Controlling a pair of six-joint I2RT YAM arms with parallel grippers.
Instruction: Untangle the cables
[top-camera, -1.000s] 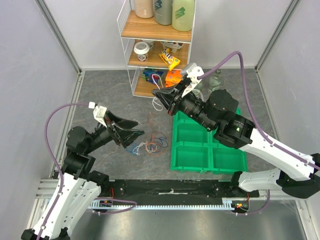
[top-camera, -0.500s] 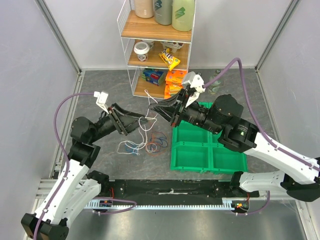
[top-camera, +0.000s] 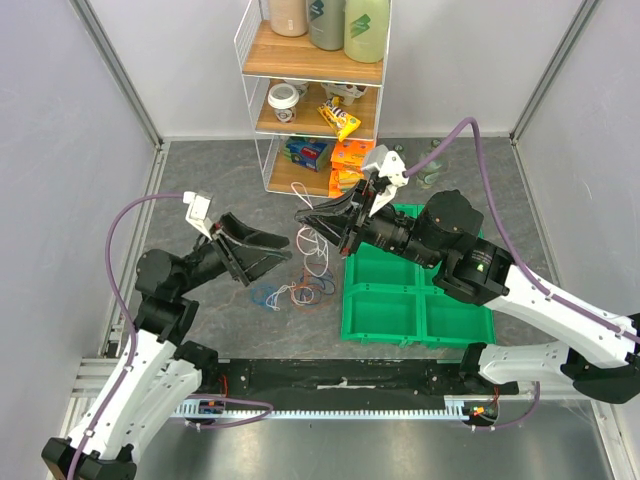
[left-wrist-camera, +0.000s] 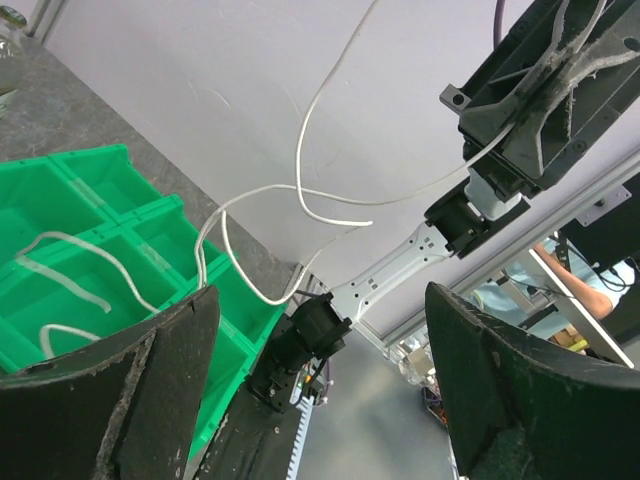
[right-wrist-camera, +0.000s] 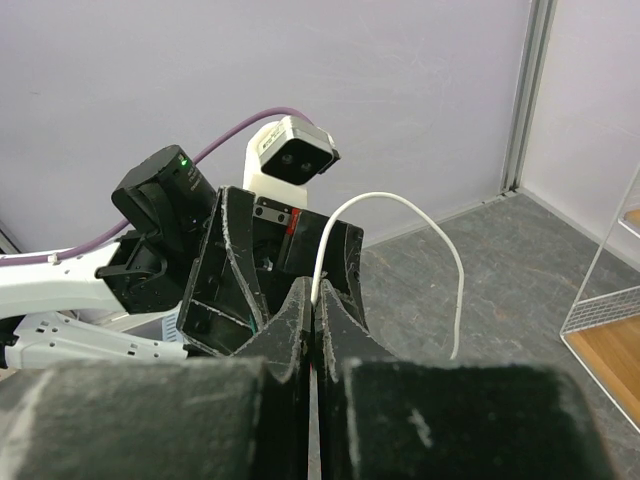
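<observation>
My right gripper (top-camera: 302, 215) is shut on a white cable (top-camera: 318, 246) and holds it up in the air; the cable's loops hang down from the jaws above the table. In the right wrist view the jaws (right-wrist-camera: 316, 292) pinch the white cable (right-wrist-camera: 400, 203), which arcs up and right. My left gripper (top-camera: 287, 250) is open and empty, just left of the hanging cable. In the left wrist view its fingers (left-wrist-camera: 110, 390) stand wide apart with the white cable (left-wrist-camera: 300, 193) in the air beyond them. Red, blue and dark cables (top-camera: 300, 292) lie in small coils on the table.
A green tray of bins (top-camera: 415, 318) sits right of the coils, under my right arm. A wire shelf (top-camera: 262, 120) with snacks and bottles stands at the back. Grey walls and metal frame posts close in the table.
My left gripper has stayed open and roughly in place. The white cable still hangs from my right gripper.
</observation>
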